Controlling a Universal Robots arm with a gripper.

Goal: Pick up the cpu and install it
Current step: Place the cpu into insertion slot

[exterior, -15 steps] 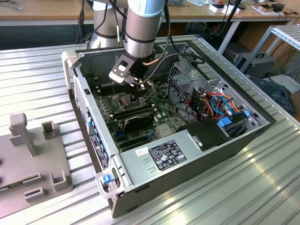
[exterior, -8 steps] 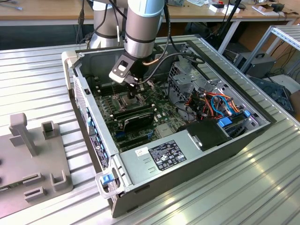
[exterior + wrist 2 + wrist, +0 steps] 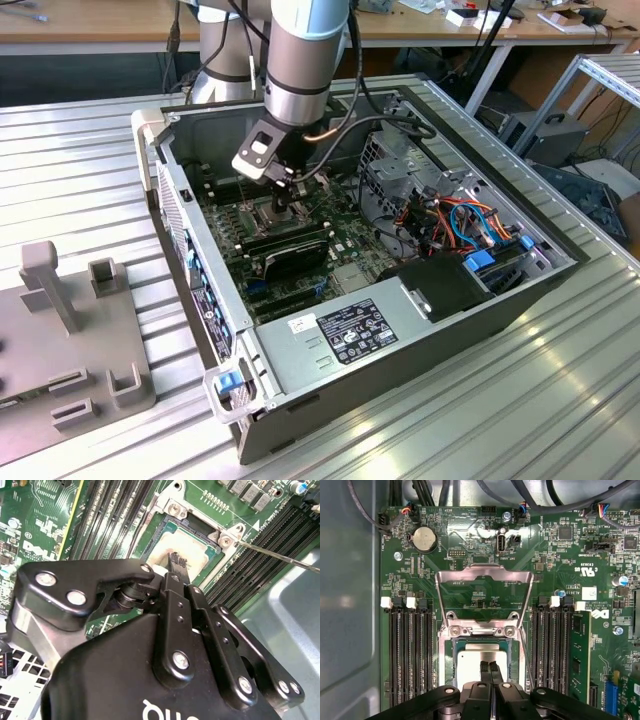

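While the cpu (image 3: 467, 670) lies seated (frame (image 3: 483, 569) open), the gripper (image 3: 489, 666), fingers together, sits atop it: seating, I judge.

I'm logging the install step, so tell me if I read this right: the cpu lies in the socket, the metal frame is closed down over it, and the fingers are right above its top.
One thing is wrong: the metal frame is not closed over the cpu. It stands swung open, as the first wrist view shows. The rest holds: the cpu lies in the socket, with the fingers right above its top.
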